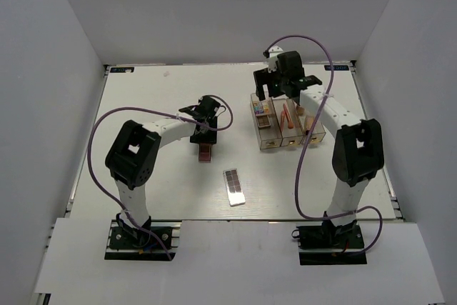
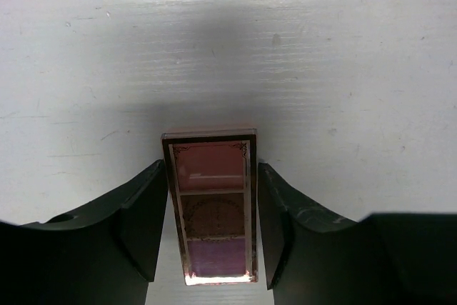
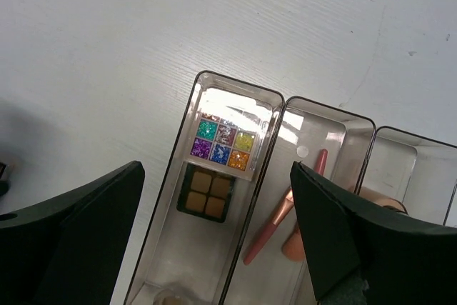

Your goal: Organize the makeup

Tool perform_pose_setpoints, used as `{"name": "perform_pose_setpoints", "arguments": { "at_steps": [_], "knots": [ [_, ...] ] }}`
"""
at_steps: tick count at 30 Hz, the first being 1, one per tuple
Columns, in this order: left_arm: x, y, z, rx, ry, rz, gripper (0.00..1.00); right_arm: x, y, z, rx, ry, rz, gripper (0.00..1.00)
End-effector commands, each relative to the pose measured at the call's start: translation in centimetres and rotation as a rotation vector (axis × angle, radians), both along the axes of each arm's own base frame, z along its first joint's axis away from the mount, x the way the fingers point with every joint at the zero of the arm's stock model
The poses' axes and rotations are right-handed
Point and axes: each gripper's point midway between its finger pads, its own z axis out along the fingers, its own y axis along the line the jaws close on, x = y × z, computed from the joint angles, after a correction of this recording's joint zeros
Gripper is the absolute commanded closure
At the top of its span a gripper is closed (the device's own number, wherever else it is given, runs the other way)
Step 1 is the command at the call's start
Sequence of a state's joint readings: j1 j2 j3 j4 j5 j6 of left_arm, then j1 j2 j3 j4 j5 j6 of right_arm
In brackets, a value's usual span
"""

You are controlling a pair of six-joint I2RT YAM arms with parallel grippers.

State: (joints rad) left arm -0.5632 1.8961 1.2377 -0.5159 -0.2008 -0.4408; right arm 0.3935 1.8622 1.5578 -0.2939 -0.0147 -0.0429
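My left gripper [image 1: 205, 132] is shut on a pink, brown and purple palette [image 1: 206, 152], near the table's middle. In the left wrist view the fingers [image 2: 146, 212] press both long sides of this palette [image 2: 212, 208]. A dark grey palette [image 1: 233, 186] lies loose on the table nearer the front. My right gripper [image 1: 280, 83] is open and empty above the clear box [image 1: 265, 142]. In the right wrist view the box's left compartment holds a multicoloured palette [image 3: 222, 142] and a brown palette [image 3: 205, 193]. The middle compartment holds a pink brush [image 3: 282, 212] and a second brush with a thick tan head [image 3: 294, 244].
The clear three-compartment box [image 3: 275, 130] stands at the right of the table under the right gripper [image 3: 216, 169]; its right compartment [image 3: 396, 169] is mostly hidden by a finger. White walls close in the table on three sides. Purple cables loop beside both arms.
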Motion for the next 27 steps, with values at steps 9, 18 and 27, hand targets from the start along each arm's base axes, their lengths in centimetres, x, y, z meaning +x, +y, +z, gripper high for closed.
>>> {"name": "perform_pose_setpoints", "arguments": {
  "at_steps": [9, 18, 27],
  "knots": [
    [1.1, -5.4, 9.9, -0.279, -0.172, -0.142, 0.66, -5.0, -0.6, 5.4, 0.08, -0.157, 0.258, 0.16],
    [4.1, -14.1, 16.9, -0.664, -0.251, -0.259, 0.66, -9.9, -2.2, 4.8, 0.146, -0.165, 0.298, 1.0],
    [7.6, -22.4, 15.8, -0.861, -0.221, -0.23, 0.66, -10.0, -5.1, 5.9, 0.134, -0.219, 0.201, 1.0]
  ]
}}
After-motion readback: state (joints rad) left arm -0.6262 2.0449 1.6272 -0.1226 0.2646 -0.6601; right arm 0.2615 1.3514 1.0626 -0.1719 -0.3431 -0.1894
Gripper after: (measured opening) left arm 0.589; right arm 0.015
